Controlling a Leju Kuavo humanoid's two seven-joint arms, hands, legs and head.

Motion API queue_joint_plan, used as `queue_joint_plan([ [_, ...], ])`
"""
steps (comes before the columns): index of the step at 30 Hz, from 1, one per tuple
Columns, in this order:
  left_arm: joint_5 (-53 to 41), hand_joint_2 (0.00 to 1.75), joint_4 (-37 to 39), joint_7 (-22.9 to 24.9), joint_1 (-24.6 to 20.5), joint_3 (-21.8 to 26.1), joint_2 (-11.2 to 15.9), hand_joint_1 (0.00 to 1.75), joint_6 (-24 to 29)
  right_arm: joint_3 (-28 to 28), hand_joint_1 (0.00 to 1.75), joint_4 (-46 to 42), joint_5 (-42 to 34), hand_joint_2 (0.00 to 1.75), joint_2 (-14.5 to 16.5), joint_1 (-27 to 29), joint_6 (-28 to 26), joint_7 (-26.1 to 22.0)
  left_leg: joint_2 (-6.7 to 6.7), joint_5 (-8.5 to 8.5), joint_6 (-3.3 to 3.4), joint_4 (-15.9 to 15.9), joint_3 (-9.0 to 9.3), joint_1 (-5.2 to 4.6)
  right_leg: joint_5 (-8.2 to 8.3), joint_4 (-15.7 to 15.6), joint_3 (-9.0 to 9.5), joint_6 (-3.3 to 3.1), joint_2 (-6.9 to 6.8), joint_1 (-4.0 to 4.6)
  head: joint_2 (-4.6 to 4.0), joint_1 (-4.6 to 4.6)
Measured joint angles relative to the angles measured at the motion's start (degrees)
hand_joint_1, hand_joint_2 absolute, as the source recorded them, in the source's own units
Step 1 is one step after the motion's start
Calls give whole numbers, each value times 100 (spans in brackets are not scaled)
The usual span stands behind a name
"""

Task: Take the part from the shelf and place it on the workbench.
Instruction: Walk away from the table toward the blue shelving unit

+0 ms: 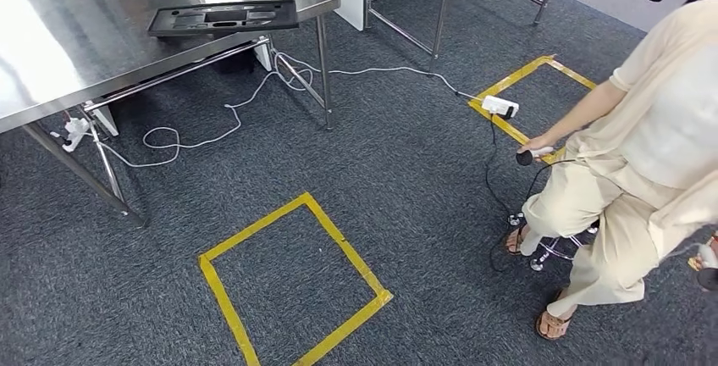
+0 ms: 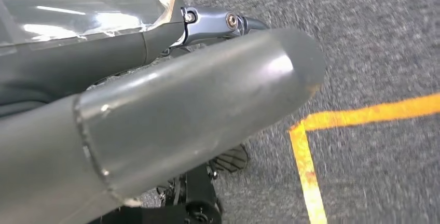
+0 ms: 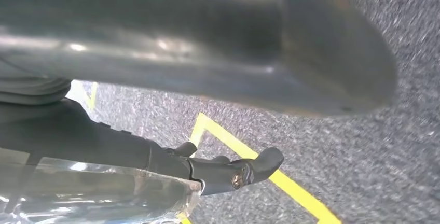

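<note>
Steel workbench (image 1: 102,36), our landmark, already bears a black part (image 1: 224,19) near its edge, yet left hand (image 2: 155,125) and right hand (image 3: 207,53), hanging over carpet (image 1: 406,188), grip nothing.

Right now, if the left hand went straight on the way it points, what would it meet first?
Probably the grey carpet: the left hand points down at bare floor, just short of the yellow tape line. Depth is unclear.
</note>
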Motion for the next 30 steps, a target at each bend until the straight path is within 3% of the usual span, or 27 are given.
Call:
queue_joint_plan([
  [2,-5,0,1,5,16,-1,5,0,-3,-1,0,0,-11,0,16,-3,5,1,-375,-455,-41,671,-275,30,48,-3,-24,-73,126,-16,0,-17],
  [4,-10,0,2,12,38,-2,5,0,-6,-3,0,1,-28,0,27,3,9,2,-515,-798,-61,1395,-573,39,71,3,-61,-103,274,2,0,-19],
  [5,-12,0,2,14,43,-2,5,0,-6,-7,0,1,-35,0,28,9,11,2,-528,-792,-68,1506,-608,44,76,10,-68,-105,354,7,0,-20],
  [6,-14,0,2,15,44,-2,6,0,-5,-13,0,1,-43,0,27,14,14,2,-539,-670,-70,1394,-539,56,78,22,-68,-101,437,6,0,-20],
  [7,-15,0,2,15,44,-2,7,0,-5,-21,0,1,-48,0,27,16,19,2,-574,-471,-68,1087,-382,72,78,39,-66,-96,520,3,0,-21],
  [9,-19,0,2,15,44,-3,9,0,-4,-36,0,1,-50,0,30,5,29,3,-825,-119,-54,323,-24,116,71,95,-92,-68,668,18,0,-23],
  [11,-35,0,2,17,45,-5,10,0,-13,-50,0,1,-59,0,31,-6,35,12,-1004,-23,-22,-37,116,116,86,136,-168,14,798,36,0,-22],
  [13,-70,0,2,25,39,-13,7,0,-29,-77,0,1,-81,0,30,8,27,29,-906,-9,54,-67,106,82,129,131,-249,118,905,36,0,-19],
  [15,-107,0,2,35,26,-22,0,0,-49,-101,0,1,-99,0,30,28,15,49,-755,51,165,-121,106,76,65,281,-374,153,706,45,1,-4],
  [17,-122,0,2,52,28,-25,-2,0,-60,-109,0,1,-103,0,31,26,9,71,-582,86,234,-154,94,66,-223,872,-676,110,371,52,1,21],
  [19,-120,0,2,75,37,-23,-2,0,-51,-113,0,1,-96,0,32,21,8,96,-402,90,249,-152,72,43,-519,1611,-1021,91,266,48,0,37],
  [20,-120,0,2,87,38,-23,-3,0,-44,-113,0,1,-91,0,32,23,9,107,-315,90,248,-151,65,36,-564,1778,-1079,114,253,43,1,38],
  [21,-119,0,2,96,36,-22,-5,0,-39,-113,0,1,-86,0,32,29,9,114,-235,90,247,-150,63,32,-522,1713,-1008,153,235,40,1,43],
  [22,-119,0,2,103,33,-22,-11,0,-34,-114,0,1,-83,0,31,33,9,118,-160,89,244,-149,69,31,-410,1413,-810,198,189,36,1,43],
  [24,-115,0,2,107,26,-22,-20,0,-31,-114,0,1,-74,0,31,24,10,119,-34,76,212,-144,95,8,-168,565,-297,237,-62,49,1,46],
  [26,-111,0,2,108,19,-22,-23,0,-25,-113,0,1,-61,0,32,6,14,120,68,55,149,-140,125,-26,-70,140,-73,185,-228,83,1,33],
  [28,-108,0,2,108,6,-22,-24,0,-19,-113,0,1,-52,0,32,5,16,120,169,43,79,-150,158,-25,-53,116,-105,108,-133,105,0,20],
  [29,-105,0,2,108,-2,-22,-25,0,-19,-113,0,1,-51,0,35,8,16,119,144,16,41,-128,161,-6,-36,106,-105,70,-70,77,0,17],
  [30,-104,0,2,108,-6,-22,-27,0,-17,-114,0,1,-51,0,39,7,16,119,34,-66,9,-39,132,13,-13,96,-97,26,-6,50,0,9],
])
